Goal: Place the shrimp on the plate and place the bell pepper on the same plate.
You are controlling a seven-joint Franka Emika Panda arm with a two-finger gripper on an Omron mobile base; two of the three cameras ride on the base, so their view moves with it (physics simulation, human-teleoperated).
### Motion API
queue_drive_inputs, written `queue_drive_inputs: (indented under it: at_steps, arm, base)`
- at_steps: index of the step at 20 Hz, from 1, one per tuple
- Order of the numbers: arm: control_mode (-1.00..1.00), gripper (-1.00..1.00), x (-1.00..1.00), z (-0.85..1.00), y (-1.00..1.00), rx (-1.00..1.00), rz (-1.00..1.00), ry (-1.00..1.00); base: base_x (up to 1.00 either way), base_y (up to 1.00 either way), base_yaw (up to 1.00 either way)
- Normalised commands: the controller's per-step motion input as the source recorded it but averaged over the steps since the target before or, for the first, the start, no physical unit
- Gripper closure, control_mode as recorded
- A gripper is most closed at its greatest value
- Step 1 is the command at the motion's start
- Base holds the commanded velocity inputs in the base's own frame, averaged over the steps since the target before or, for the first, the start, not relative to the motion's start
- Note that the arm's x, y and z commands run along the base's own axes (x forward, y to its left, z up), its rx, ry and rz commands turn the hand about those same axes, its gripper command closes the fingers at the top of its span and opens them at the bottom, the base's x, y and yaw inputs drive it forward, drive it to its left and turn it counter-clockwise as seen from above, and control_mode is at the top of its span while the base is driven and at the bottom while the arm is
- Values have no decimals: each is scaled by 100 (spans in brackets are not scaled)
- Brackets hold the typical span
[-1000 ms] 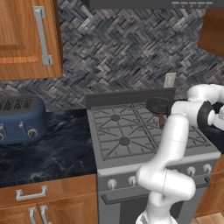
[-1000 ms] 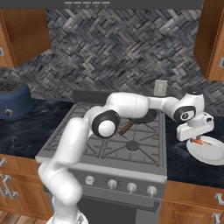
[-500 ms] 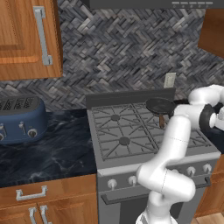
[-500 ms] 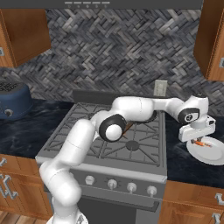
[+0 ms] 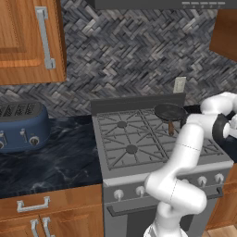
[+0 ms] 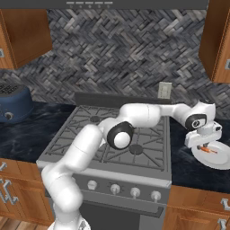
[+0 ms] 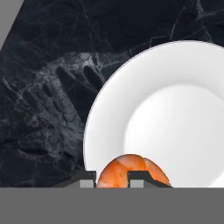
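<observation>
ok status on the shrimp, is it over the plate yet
Hand shut on shrimp, over the plate near its rim. Shrimp not released. Bare plate ahead, nothing in the way.

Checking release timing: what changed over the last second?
The gripper swung further right and sank toward the plate. The shrimp sits between the fingertips over the plate's edge; whether it is let go is unclear. Plate, frying pan and toaster stayed put.

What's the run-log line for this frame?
phase: placing shrimp | gripper: shut on shrimp, over plate edge | bell pepper: pending
</observation>
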Motion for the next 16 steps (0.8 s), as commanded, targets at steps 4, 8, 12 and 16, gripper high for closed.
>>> queue_drive_inputs:
  at_steps: [4,8,12,16]
  arm:
    - [-100,100,16,-18,-2,0,0,0]
    - [-100,100,6,-19,-9,0,0,0]
    - [-100,100,7,-15,-21,0,0,0]
    - [-100,100,12,-8,-14,0,0,0]
  base:
    - [0,0,0]
    - [0,0,0]
    - [0,0,0]
    - [0,0,0]
